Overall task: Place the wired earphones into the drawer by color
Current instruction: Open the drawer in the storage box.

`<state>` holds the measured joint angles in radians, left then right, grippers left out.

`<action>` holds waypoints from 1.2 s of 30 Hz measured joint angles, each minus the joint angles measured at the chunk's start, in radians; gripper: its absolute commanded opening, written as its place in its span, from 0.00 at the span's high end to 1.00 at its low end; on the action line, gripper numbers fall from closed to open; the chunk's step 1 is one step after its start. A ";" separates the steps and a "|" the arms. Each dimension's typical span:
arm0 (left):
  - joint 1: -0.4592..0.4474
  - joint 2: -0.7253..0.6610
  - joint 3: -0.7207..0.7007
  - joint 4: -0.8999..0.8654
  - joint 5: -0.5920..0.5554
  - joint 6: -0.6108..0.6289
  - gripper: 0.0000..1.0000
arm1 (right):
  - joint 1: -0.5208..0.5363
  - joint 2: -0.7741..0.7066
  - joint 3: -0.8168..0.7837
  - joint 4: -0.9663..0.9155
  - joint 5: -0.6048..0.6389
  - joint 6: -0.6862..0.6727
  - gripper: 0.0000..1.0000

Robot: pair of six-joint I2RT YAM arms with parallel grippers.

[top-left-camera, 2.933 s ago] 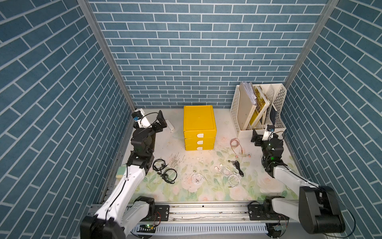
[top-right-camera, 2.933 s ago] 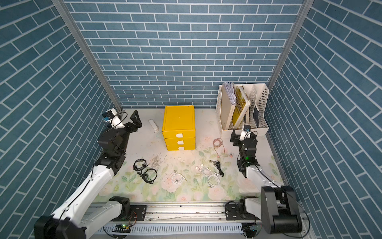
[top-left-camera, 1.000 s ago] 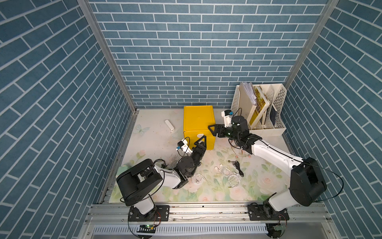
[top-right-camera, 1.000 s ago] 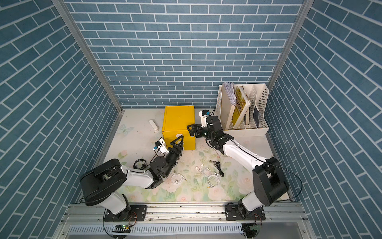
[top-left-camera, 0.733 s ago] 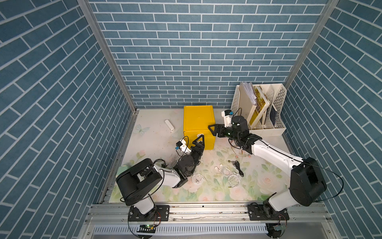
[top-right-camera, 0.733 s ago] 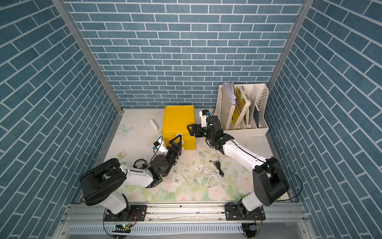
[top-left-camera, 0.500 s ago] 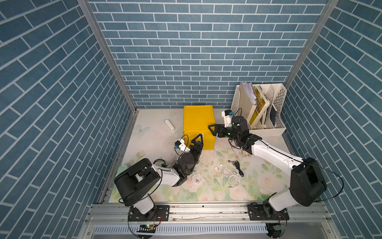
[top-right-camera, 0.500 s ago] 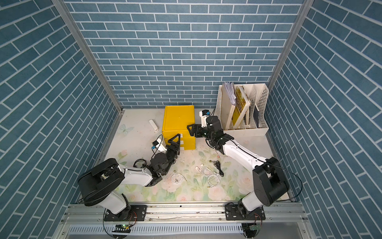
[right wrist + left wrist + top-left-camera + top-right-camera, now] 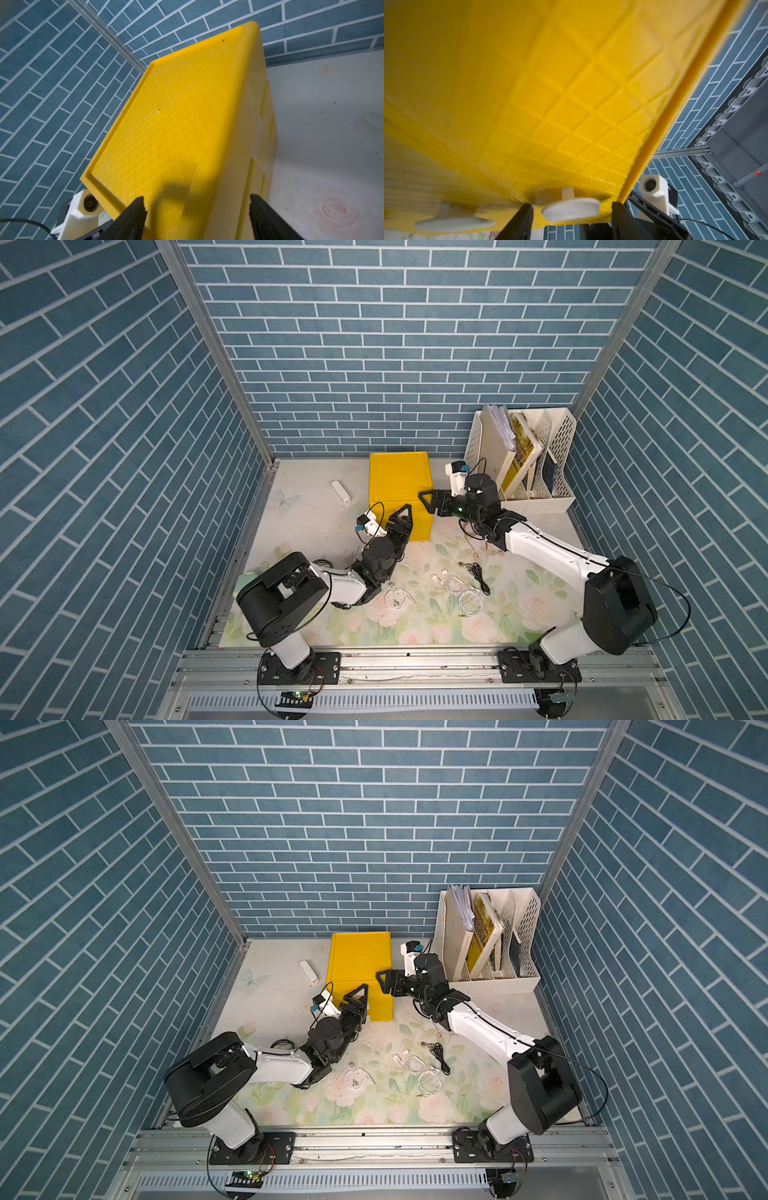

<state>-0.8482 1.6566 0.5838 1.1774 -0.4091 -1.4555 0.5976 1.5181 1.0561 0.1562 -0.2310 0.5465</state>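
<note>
The yellow drawer unit [image 9: 398,477] [image 9: 359,955] stands at 12 o'clock on the floral worktop [image 9: 307,522], close to the back wall. The left hand [image 9: 403,512] [image 9: 359,990] is at the unit's front face, at its 6 o'clock side. In the left wrist view its two black fingers [image 9: 527,216] stand apart on either side of a white drawer handle [image 9: 577,207], with a little gap on each side, so this hand is open around the handle and not clamped on it. A second white handle [image 9: 454,223] shows further along the same front, blurred.

The right hand [image 9: 426,502] [image 9: 381,982] comes in from 3 o'clock of the unit. Its fingers are spread wide astride the unit's upper front corner [image 9: 218,166]. Whether they touch the plastic cannot be told.

The wired earphones lie loose on the worktop at 5 to 6 o'clock of the unit, none held. There are three white coils [image 9: 395,598] [image 9: 452,581] [image 9: 469,600] and, just beside them, a black set [image 9: 477,574]. Another black coil [image 9: 282,1043] peeps out by the left arm at 7 o'clock. A thin pink strand [image 9: 436,1029] shows beside the right arm, mostly hidden.

A white file rack [image 9: 540,472] stands at 3 o'clock of the unit, and a small white object [image 9: 340,492] lies at 9 o'clock.
</note>
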 measured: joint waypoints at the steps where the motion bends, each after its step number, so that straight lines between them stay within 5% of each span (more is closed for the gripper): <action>1: 0.000 0.003 0.002 -0.002 0.005 0.000 0.40 | 0.000 0.000 -0.001 0.001 0.000 0.000 0.20; 36: 0.038 -0.071 -0.013 -0.095 0.108 0.013 0.64 | 0.006 0.000 -0.005 0.013 0.019 -0.001 0.22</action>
<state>-0.8104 1.5852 0.5709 1.0824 -0.3012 -1.4425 0.6041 1.5185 1.0508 0.1696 -0.2123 0.5457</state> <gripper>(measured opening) 0.396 0.786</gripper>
